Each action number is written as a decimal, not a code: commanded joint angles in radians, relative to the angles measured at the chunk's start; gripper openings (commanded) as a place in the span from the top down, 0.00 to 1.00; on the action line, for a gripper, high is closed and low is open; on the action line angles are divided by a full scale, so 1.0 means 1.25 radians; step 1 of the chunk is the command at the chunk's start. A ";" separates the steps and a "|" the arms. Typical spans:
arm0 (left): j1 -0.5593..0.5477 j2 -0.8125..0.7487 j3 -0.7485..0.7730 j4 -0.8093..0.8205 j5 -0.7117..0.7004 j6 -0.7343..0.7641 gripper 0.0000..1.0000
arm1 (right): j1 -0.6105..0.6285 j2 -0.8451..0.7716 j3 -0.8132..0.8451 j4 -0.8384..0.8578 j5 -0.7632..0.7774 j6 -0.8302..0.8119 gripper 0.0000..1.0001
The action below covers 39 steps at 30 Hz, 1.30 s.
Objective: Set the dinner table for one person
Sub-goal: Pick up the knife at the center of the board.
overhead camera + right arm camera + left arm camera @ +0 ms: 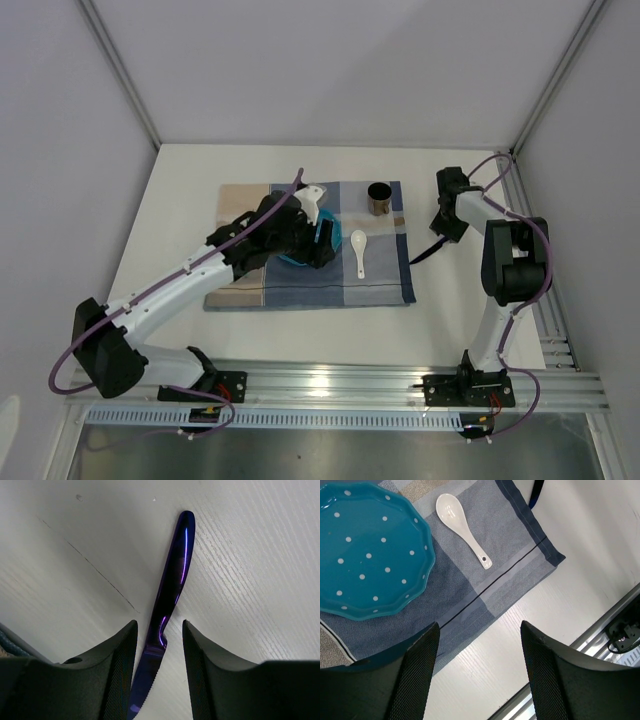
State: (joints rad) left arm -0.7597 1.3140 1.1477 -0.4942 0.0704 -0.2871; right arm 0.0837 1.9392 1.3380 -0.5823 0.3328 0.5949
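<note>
On the white dinner table [180, 200] lies a blue-and-beige checked placemat [385, 285]. A teal plate [370, 550] with white dots rests on it, and a white spoon [462, 527] lies just right of the plate. My left gripper [480, 625] hovers open over the plate's right edge, holding nothing. A dark purple knife [172, 575] lies flat on the bare table right of the mat. My right gripper [159, 622] is low over it, open, its fingers either side of the spot where handle meets blade, with a gap on each side.
A dark metal cup [379, 198] stands on the mat's far right corner. Silver rails [330, 385] edge the table in front, and white walls close in on the left, back and right.
</note>
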 commanded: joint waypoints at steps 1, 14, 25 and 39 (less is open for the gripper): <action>-0.006 -0.035 -0.016 -0.006 -0.008 0.009 0.31 | -0.004 0.005 0.025 -0.012 0.017 0.016 0.55; -0.006 -0.035 -0.020 0.000 -0.011 0.017 0.34 | 0.003 -0.005 -0.048 0.022 -0.036 0.040 0.63; -0.006 -0.035 -0.022 0.000 -0.012 0.022 0.36 | 0.005 0.011 -0.063 0.049 -0.069 0.033 0.95; -0.006 -0.031 -0.019 0.005 -0.026 0.030 0.37 | 0.005 -0.047 -0.031 0.030 -0.077 -0.002 1.00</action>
State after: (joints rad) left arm -0.7609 1.2995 1.1248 -0.5110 0.0540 -0.2760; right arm 0.0856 1.9293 1.2865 -0.5262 0.2523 0.6090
